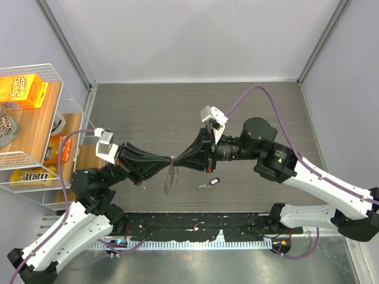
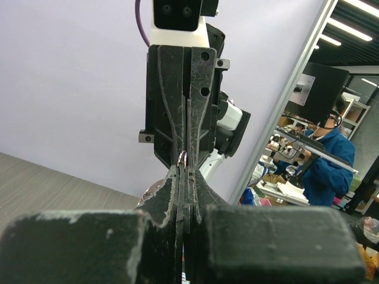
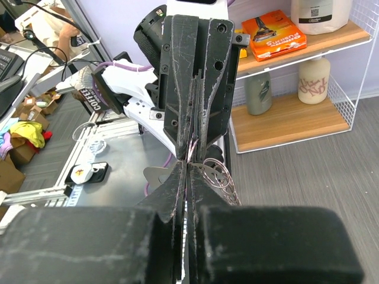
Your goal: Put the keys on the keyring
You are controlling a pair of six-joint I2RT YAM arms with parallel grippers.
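so the right gripper is clamped tight on the keyring, which dangles over the bench towards its front edge. left gripper pinched closed too, tip to tip, just starting to open. black-headed key lies just right, on the bench.

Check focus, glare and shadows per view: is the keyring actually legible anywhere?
Top external: even light, soft shadows, sharp; the keyring reads as a faint glittery strand hanging mid-frame, with the black-headed key clear beside it. Left wrist: the near foreground is blurred and only a sliver of ring shows. Right wrist: the foreground is blurred too, but the keyring loops are in focus, with no strong glare.
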